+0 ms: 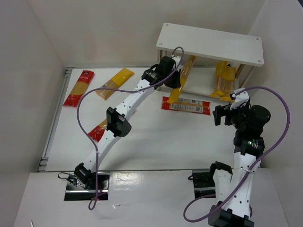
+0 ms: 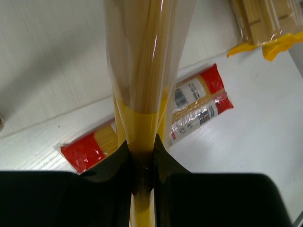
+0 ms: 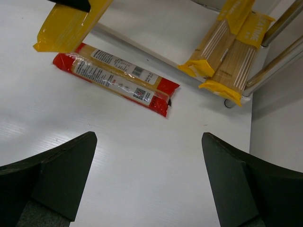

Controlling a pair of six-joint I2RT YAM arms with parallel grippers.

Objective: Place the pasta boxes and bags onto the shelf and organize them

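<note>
My left gripper (image 1: pixel 171 81) is shut on a yellow pasta bag (image 1: pixel 182 78) near its lower end. The bag slants up toward the lower tier of the white shelf (image 1: pixel 210 45). From the left wrist, the fingers (image 2: pixel 116 163) pinch the bag's yellow band (image 2: pixel 141 125), and clear film with pale spaghetti rises above it. Two yellow bags (image 1: pixel 223 80) lie on the lower tier at the right (image 3: pixel 227 61). One red pack lies on the table before the shelf (image 3: pixel 118 78). My right gripper (image 1: pixel 227 113) hangs open and empty (image 3: pixel 149 161) to its right.
At the far left of the table lie a red pack (image 1: pixel 79 88) and a yellow pack (image 1: pixel 114 83). Another red pack (image 1: pixel 98 131) shows partly under the left arm. Grey shelf legs (image 3: pixel 279 23) stand near the right gripper. White walls enclose the table.
</note>
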